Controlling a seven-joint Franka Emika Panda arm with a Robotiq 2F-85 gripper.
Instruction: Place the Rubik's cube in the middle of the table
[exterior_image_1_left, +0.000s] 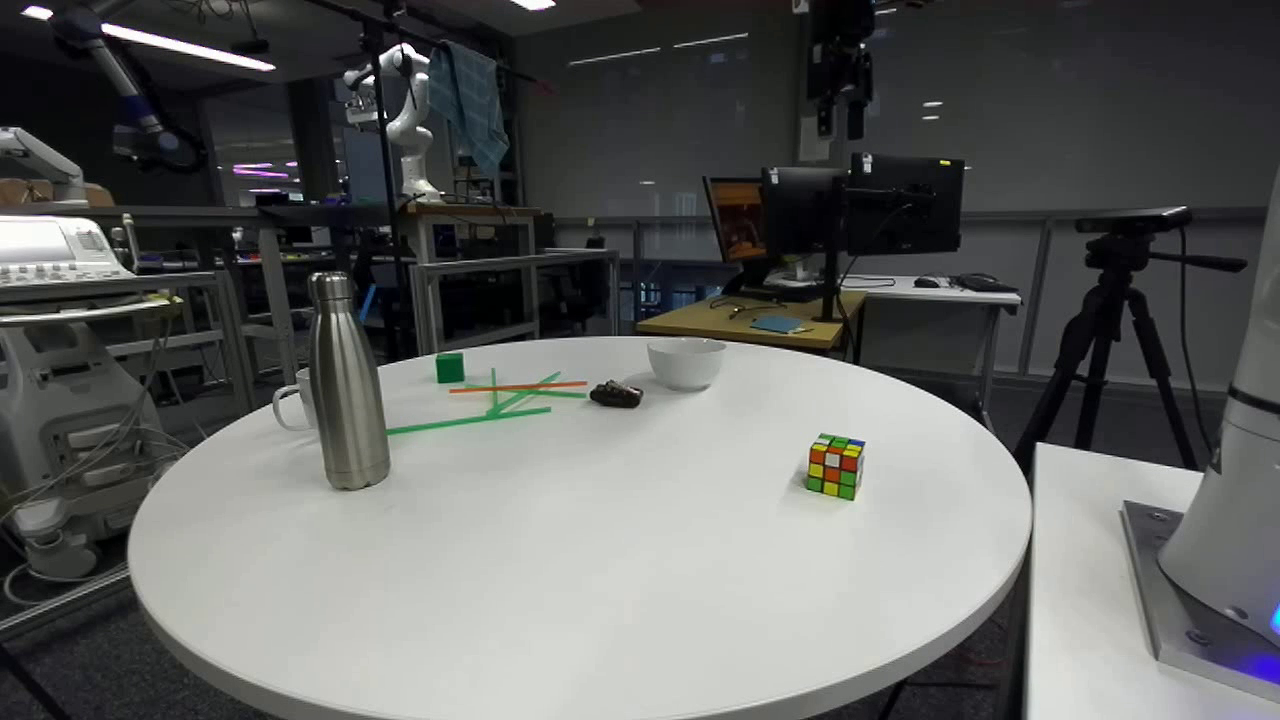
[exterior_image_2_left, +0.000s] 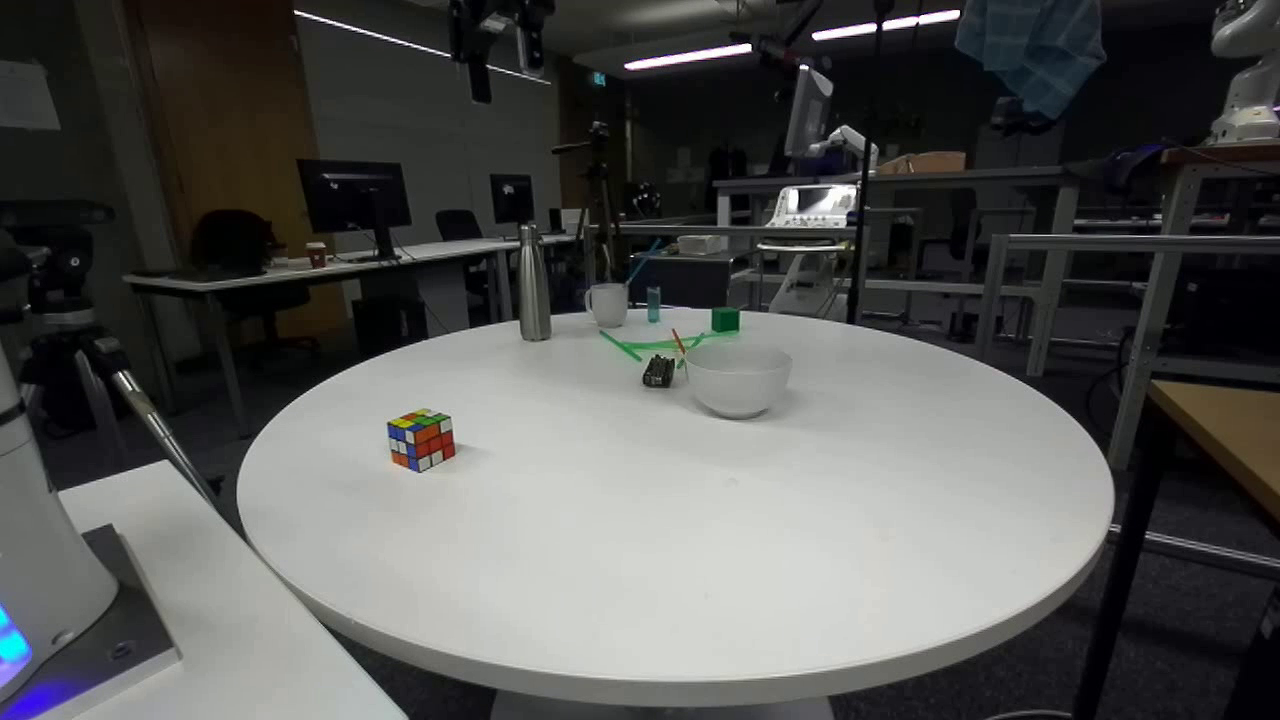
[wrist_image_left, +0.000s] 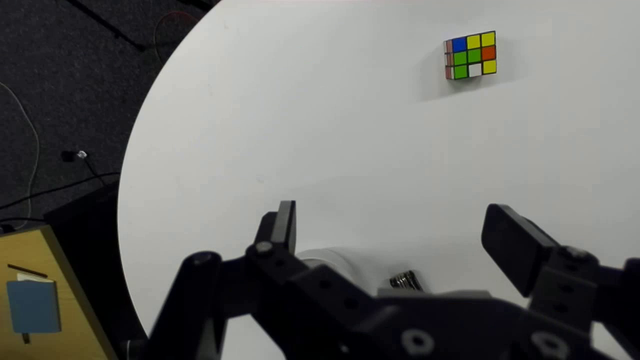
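The Rubik's cube sits flat on the round white table, toward the robot base side. It also shows in an exterior view and at the upper right of the wrist view. My gripper is open, with its fingers wide apart and nothing between them. It hangs high above the table in both exterior views, well apart from the cube.
A white bowl and a small dark object stand near the far edge. A steel bottle, a white mug, a green cube and green and orange strips are also on the table.
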